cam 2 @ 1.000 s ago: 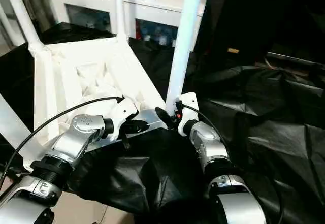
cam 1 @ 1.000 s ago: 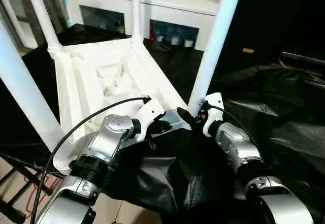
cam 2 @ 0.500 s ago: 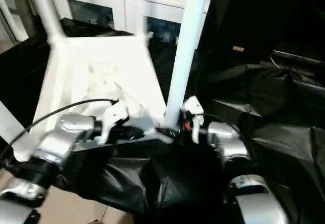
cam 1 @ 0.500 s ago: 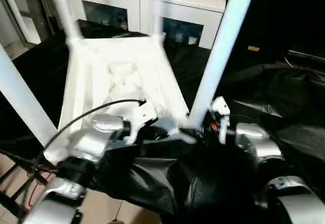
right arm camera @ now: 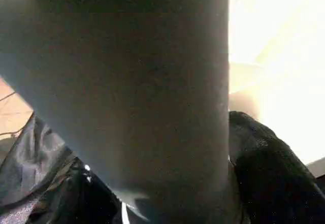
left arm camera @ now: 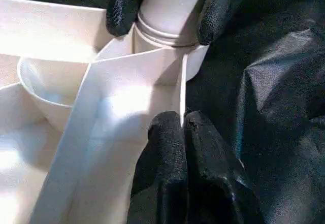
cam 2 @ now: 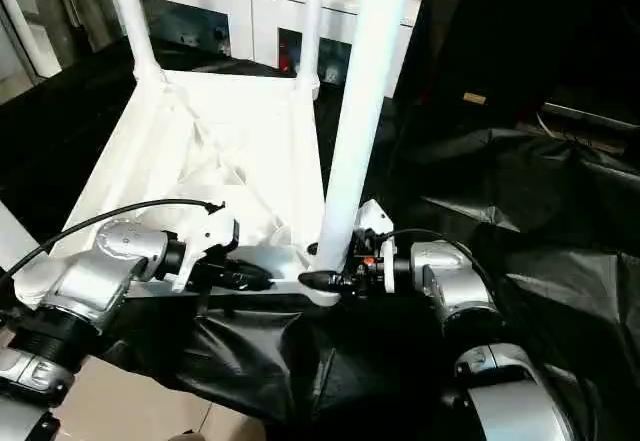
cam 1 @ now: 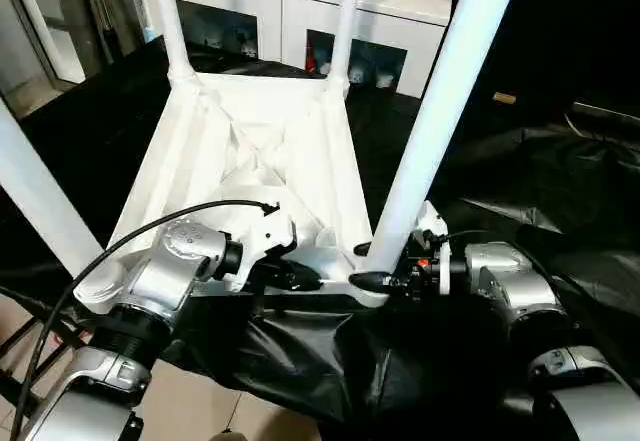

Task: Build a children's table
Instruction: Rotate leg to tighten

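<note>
Crumpled black plastic sheeting (cam 1: 560,171) covers the work table. White glass-door cabinet (cam 1: 300,11) behind. Upside-down white plastic ribbed tabletop (cam 1: 260,171) lies on it, legs up. Right gripper (left arm camera: 167,10) straddles near white tapered tube leg (cam 1: 440,111)'s base; left gripper (left arm camera: 188,132) pressed together on tabletop rim.

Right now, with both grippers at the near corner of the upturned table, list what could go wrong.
1. The right gripper straddles the base of the near leg at its corner socket; twisting or pushing there could loosen or tilt the leg.
2. The left gripper is shut on the thin edge rib of the tabletop; that narrow hold might slip.
3. The near edge lies on loose black sheeting, so the table could slide.
</note>
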